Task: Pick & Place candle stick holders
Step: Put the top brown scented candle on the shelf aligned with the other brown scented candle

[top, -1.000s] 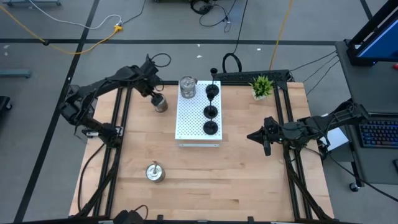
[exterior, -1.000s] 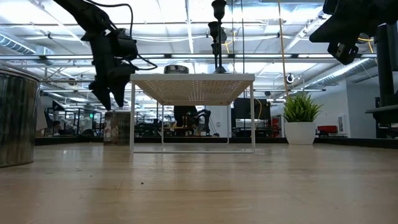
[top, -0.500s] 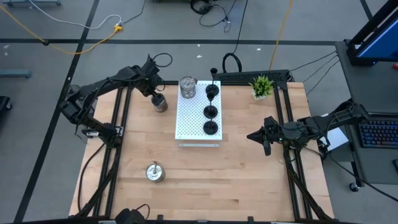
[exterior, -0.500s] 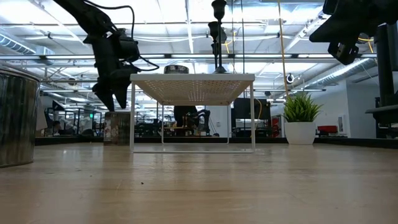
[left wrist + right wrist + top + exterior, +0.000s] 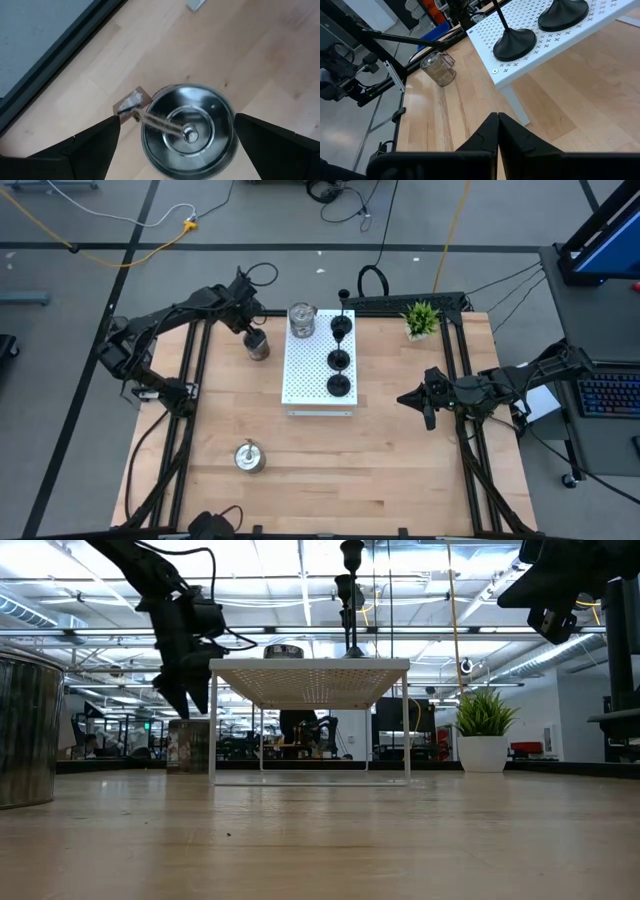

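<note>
Wooden counter (image 5: 380,460) carried a silver candle stick holder (image 5: 187,131) beside the white board (image 5: 310,370), directly beneath the left gripper (image 5: 175,145), fingers spread astride it; right gripper (image 5: 498,125) waited, pressed together.

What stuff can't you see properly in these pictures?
- High view: the left pincer covers part of the silver holder under it.
- Low view: the picture's left edge cuts off the near silver holder; the black holders are cut off at the top edge.
- Right wrist view: the picture's top edge cuts off the black holders' stems.
- Left wrist view: the tag is too blurred to read.
</note>
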Robot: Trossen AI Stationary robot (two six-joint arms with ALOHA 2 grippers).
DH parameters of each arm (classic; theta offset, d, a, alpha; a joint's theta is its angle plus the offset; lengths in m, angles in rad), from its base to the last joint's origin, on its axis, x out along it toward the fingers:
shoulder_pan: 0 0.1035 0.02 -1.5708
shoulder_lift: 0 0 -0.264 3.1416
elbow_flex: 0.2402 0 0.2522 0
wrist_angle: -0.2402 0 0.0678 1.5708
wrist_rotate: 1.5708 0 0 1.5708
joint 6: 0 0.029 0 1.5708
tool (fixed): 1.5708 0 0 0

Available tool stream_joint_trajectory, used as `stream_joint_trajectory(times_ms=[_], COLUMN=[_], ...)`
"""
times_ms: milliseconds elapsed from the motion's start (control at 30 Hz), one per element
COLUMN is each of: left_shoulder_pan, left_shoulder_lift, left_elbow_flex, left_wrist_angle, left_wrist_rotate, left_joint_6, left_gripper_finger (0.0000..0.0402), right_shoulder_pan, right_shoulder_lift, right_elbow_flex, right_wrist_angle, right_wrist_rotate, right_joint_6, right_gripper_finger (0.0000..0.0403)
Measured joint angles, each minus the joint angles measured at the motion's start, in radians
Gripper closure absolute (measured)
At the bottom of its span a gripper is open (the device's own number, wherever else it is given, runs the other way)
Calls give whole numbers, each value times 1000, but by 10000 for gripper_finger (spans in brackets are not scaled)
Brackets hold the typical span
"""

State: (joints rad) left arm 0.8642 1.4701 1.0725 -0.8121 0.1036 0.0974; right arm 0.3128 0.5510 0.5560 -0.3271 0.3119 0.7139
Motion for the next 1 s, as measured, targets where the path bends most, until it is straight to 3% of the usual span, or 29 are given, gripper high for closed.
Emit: stream_joint_trajectory(times_ms=[500, 900, 1000], left_shoulder_pan=[8, 40, 38], left_shoulder_lift=[121, 27, 17], left_elbow_flex=[5, -4, -2], left_wrist_angle=[34, 29, 22], left_wrist_rotate=[23, 3, 50], left_joint_6=[-12, -20, -20], left_gripper_finger=[2, 2, 2], right_shoulder_pan=[0, 0, 0], right_shoulder_lift=[0, 0, 0], right_elbow_flex=[0, 0, 0], right_wrist_angle=[-3, -22, -22], right_wrist_rotate=[-1, -2, -2], right_joint_6=[7, 11, 8], right_gripper_finger=[403, 403, 403])
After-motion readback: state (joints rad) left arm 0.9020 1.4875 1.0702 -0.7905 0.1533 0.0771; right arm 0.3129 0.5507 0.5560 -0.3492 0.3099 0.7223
